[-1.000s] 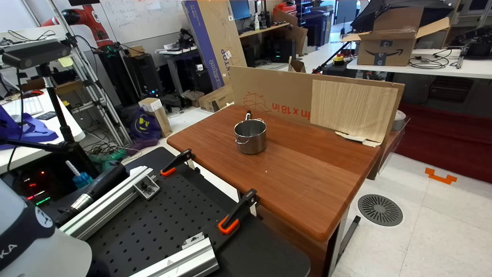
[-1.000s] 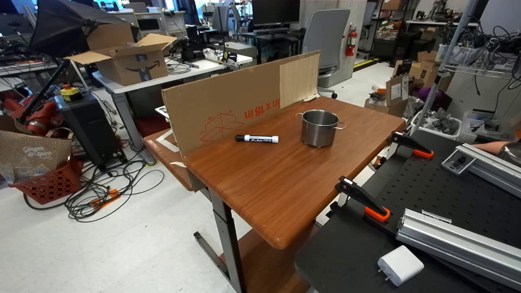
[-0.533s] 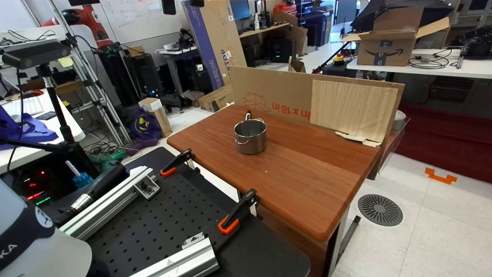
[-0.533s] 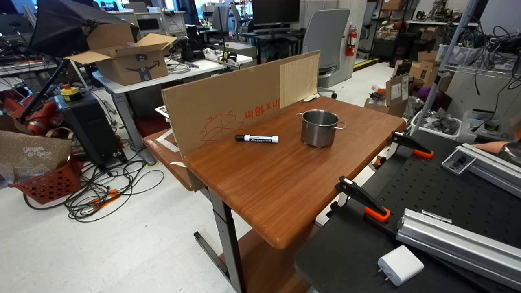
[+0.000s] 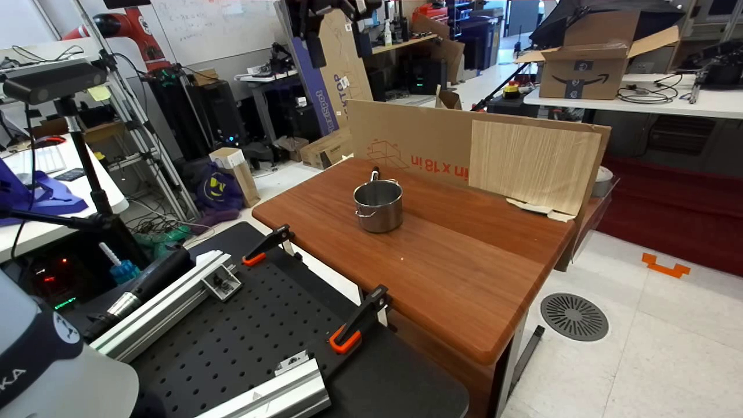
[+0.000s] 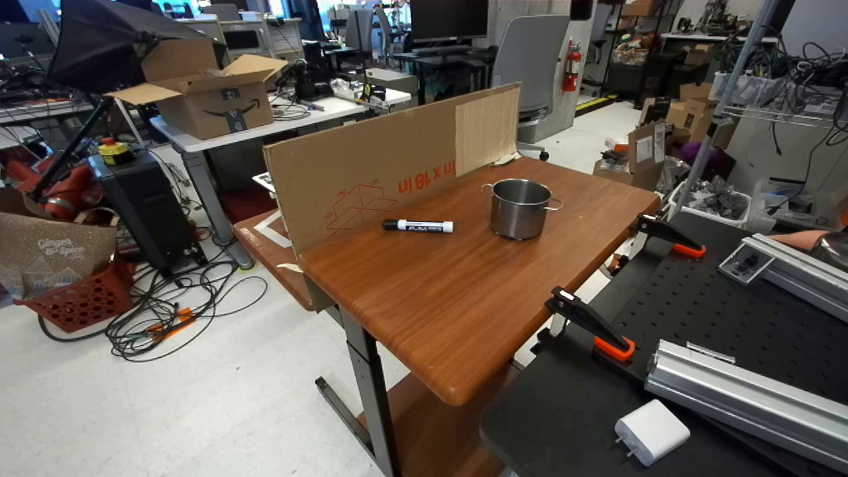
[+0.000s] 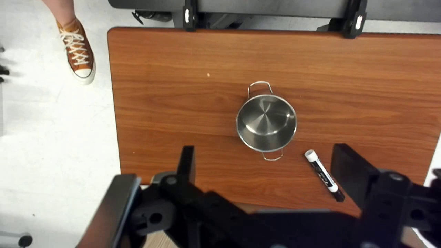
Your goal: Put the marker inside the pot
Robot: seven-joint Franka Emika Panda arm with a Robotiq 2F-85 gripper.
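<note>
The marker (image 6: 419, 226) has a white barrel with a black label and a dark cap at one end. It lies flat on the brown table, beside the pot and apart from it. In an exterior view, only one end of the marker (image 5: 375, 173) shows behind the pot. The pot (image 6: 518, 215) is grey metal with thin wire handles and stands upright; it also shows in an exterior view (image 5: 380, 212). In the wrist view the pot (image 7: 267, 123) looks empty and the marker (image 7: 324, 175) shows inside the right finger. My gripper (image 5: 339, 53) is open and empty, high above the table.
A cardboard panel (image 6: 371, 175) stands upright along the table's (image 6: 424, 311) far edge. Two black and orange clamps (image 5: 360, 319) (image 5: 267, 245) sit at the near edge, beside the black perforated board (image 5: 249, 325). A person's shoe (image 7: 77, 51) is on the floor near the table.
My gripper has come down into an exterior view from the top edge and moved right in that picture. A dark part now shows at the top of an exterior view. Marker and pot have not moved.
</note>
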